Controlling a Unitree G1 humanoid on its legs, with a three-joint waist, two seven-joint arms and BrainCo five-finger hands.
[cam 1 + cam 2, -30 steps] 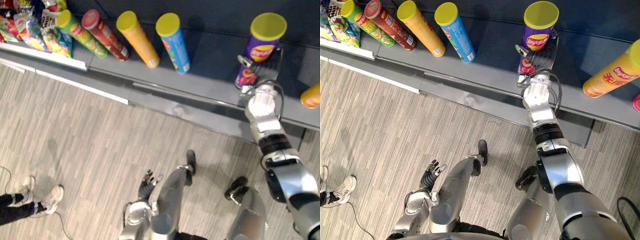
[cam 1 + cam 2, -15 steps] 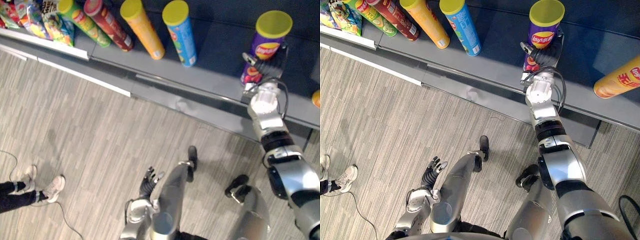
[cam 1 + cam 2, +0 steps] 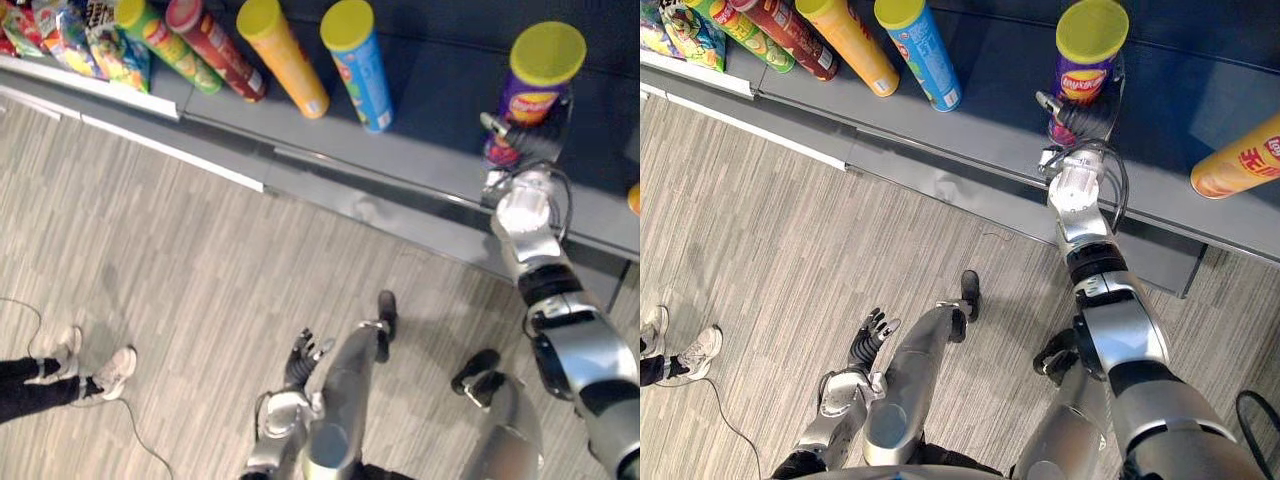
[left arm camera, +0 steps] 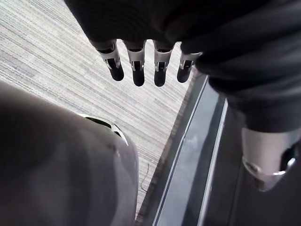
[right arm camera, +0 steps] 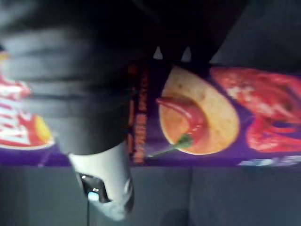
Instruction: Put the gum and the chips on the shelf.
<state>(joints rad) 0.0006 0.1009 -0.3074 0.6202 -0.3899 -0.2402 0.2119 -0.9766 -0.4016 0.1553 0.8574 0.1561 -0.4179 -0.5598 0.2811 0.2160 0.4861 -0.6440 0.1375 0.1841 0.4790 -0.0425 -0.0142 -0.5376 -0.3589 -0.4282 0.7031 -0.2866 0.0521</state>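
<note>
A purple chips can [image 3: 535, 85] with a yellow lid stands upright on the dark grey shelf [image 3: 420, 160]. My right hand [image 3: 1080, 125] reaches up to the can's lower part, its dark cover against the side nearest me and its thumb sticking out to the left. In the right wrist view the can's printed side [image 5: 197, 113] lies right past the right hand [image 5: 70, 70]. My left hand [image 3: 300, 365] hangs low beside me, open and empty, with its fingers [image 4: 136, 66] straight above the floor.
Green [image 3: 165, 55], red [image 3: 215, 55], orange [image 3: 280, 60] and blue [image 3: 360, 65] cans stand in a row further left on the shelf, beside snack bags [image 3: 60, 50]. Another orange can [image 3: 1240, 160] stands right of the purple one. A person's shoes [image 3: 100, 375] are on the floor at the left.
The camera has shifted a little. My right hand stays at the purple can's lower part and the can stands in the same spot.
</note>
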